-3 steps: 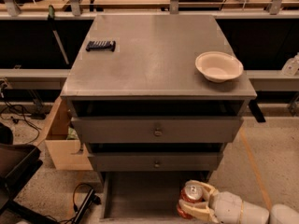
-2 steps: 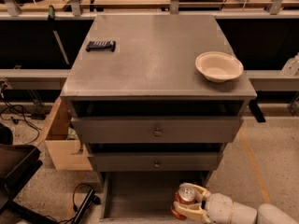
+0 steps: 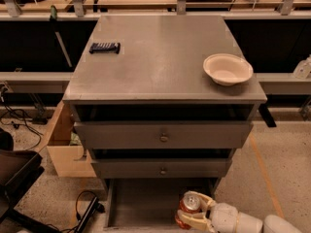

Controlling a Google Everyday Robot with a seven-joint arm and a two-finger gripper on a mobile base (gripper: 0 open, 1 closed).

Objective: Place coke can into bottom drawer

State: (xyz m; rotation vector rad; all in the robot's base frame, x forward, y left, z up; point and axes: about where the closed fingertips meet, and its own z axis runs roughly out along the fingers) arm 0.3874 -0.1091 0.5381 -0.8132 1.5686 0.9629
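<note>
One gripper (image 3: 192,212) to report: you have it low at the right front of the open bottom drawer (image 3: 143,204), its pale fingers (image 3: 206,201) clamped on either side of the coke can (image 3: 189,205). Against the frame one second back, gripper and can sit slightly further left and lower in your view. The white arm segments trail off to the lower right.

The coke can stands roughly upright, silver top toward the camera, with the red body showing between the fingers. It is over the drawer's dark interior near the right wall. Whether its base touches the drawer floor cannot be told.

The bottom drawer is pulled out from under the cabinet, and the rest of its flat floor shows to the left of the can. Above it, the two knobbed drawers (image 3: 163,136) are closed or nearly so. On the bench (image 3: 160,57), a white bowl (image 3: 228,68) sits near the right front edge, with a small dark object (image 3: 104,47) at the left rear, well apart from it. Neither has moved. A wooden box (image 3: 65,147) stands on the floor just beside the cabinet's left side.
</note>
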